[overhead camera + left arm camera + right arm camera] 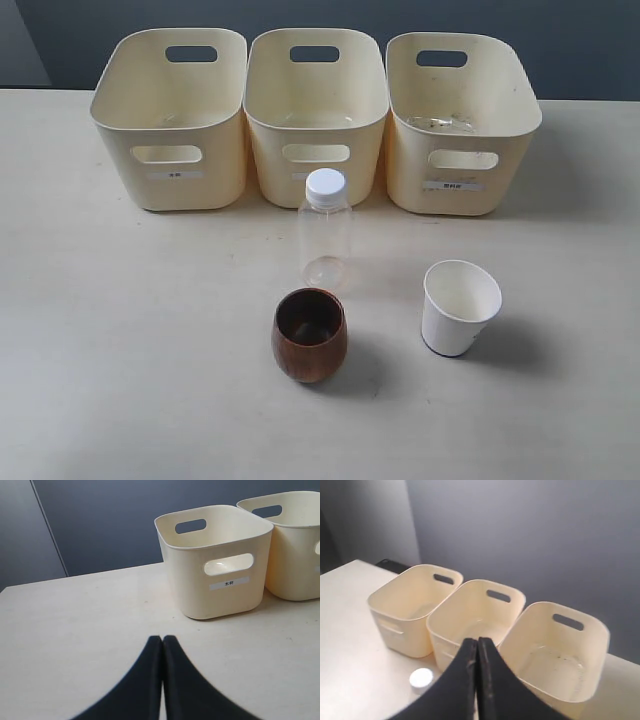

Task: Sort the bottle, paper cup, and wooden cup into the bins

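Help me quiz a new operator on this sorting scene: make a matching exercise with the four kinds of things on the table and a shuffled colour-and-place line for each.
Things
1. bottle
2. paper cup
3. wooden cup
4. bins

Descriptions (exterior view)
A. dark brown, nearest the camera
B. clear with a white cap, standing upright just in front of the middle one of the row
C. white, off to the right of the other two loose items
D. cream-yellow, three in a row at the back

Pairs: 1-B, 2-C, 3-A, 4-D
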Motion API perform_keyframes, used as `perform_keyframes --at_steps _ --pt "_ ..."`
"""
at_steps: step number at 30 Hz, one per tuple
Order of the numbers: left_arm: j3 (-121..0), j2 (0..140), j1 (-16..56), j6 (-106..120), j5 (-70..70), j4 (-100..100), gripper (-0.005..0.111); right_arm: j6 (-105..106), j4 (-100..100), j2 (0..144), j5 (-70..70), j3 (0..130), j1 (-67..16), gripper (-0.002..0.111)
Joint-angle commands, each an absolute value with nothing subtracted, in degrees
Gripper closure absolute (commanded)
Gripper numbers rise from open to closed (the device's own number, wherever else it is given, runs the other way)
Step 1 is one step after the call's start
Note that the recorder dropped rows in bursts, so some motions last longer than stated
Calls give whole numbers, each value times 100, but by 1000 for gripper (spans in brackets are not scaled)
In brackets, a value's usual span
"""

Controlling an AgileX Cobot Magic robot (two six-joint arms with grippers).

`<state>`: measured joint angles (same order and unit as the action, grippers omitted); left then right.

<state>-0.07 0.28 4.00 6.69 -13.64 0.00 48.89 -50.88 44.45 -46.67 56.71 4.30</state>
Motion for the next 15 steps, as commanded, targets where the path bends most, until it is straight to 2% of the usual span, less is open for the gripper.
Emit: perform_keyframes --at_steps 1,7,12,15 --pt "0 0 420 658 -1364 -38 107 5694 -5549 5080 -5163 5924 455 109" --pt "0 0 420 658 -1364 -38 107 5911 -5321 6087 -5634 5999 41 109" --pt "0 0 420 658 -1364 -38 107 5733 -4113 6811 -4857 5999 -1117 109" --pt "0 0 420 658 -1364 -38 107 5639 -3512 7224 -4015 5999 -2149 109"
